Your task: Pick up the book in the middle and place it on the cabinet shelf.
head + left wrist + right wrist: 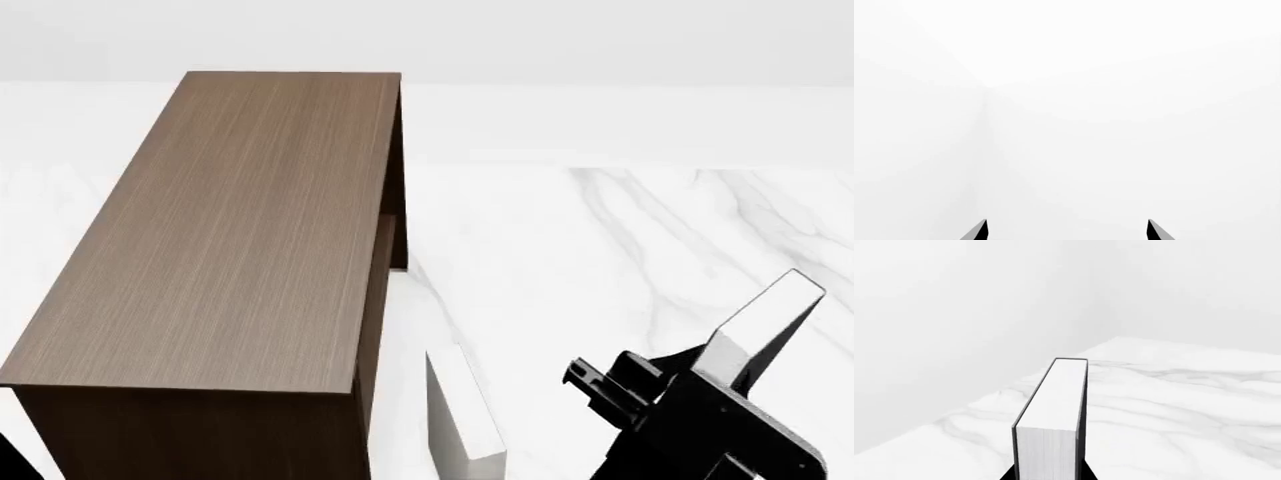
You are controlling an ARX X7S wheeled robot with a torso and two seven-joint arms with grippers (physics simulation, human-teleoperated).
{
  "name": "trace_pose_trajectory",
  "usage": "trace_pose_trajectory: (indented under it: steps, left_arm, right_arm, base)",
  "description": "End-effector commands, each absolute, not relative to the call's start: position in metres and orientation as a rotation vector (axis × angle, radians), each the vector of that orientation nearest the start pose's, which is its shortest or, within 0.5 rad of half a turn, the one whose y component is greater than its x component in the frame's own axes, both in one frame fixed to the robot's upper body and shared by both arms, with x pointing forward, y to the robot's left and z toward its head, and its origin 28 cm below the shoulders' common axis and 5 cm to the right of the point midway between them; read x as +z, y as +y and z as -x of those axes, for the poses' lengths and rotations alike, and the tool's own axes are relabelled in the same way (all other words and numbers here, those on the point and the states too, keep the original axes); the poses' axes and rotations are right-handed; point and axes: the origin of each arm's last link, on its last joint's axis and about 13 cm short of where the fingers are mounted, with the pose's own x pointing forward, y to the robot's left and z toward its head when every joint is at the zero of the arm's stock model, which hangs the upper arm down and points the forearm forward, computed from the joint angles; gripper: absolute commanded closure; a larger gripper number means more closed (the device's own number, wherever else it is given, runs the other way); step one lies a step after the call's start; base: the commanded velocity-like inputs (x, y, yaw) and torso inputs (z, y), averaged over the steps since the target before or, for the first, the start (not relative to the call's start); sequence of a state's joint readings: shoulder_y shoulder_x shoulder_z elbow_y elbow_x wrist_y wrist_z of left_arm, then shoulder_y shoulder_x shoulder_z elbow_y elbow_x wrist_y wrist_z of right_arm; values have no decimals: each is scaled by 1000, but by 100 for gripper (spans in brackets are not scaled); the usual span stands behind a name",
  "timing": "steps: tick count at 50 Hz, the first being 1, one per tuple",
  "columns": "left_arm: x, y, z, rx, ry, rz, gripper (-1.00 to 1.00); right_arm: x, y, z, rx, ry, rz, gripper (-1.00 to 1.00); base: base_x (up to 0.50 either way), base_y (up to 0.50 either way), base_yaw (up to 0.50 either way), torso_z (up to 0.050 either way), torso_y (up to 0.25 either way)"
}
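The book (1054, 405) is a thick grey hardcover with white page edges. It stands out from my right gripper (1049, 472), whose dark jaws press on both covers. In the head view the same book (767, 315) is tilted up at the lower right above the marble top, with my right gripper (721, 370) shut on its lower end. The cabinet shelf (227, 230) is a large brown wood-grain box at the left, with its flat top bare. My left gripper (1066, 231) is open and faces only white walls. Nothing sits between its fingertips (979, 231).
One pale book (463, 420) stands on edge on the white marble tabletop (601, 250), just right of the cabinet's front corner and left of my right arm. A white wall runs behind the table.
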State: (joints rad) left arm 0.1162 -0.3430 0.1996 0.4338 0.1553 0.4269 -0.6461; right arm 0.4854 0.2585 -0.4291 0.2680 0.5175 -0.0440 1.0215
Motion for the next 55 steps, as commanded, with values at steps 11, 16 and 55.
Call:
trace_pose_trajectory:
  steps: [11, 16, 55]
  left_arm:
    - [106, 218, -176, 256, -815, -135, -100]
    - [105, 218, -176, 255, -815, -136, -100]
    - [104, 217, -175, 242, -808, -139, -100]
  right_arm:
    - [127, -99, -301, -541, -287, -151, 100]
    - [146, -101, -298, -445, -296, -226, 100]
    - [225, -69, -261, 196, -291, -591, 100]
  base:
    - [0, 0, 0, 0, 2]
    - [0, 0, 1, 0, 0]
    - [0, 0, 0, 0, 2]
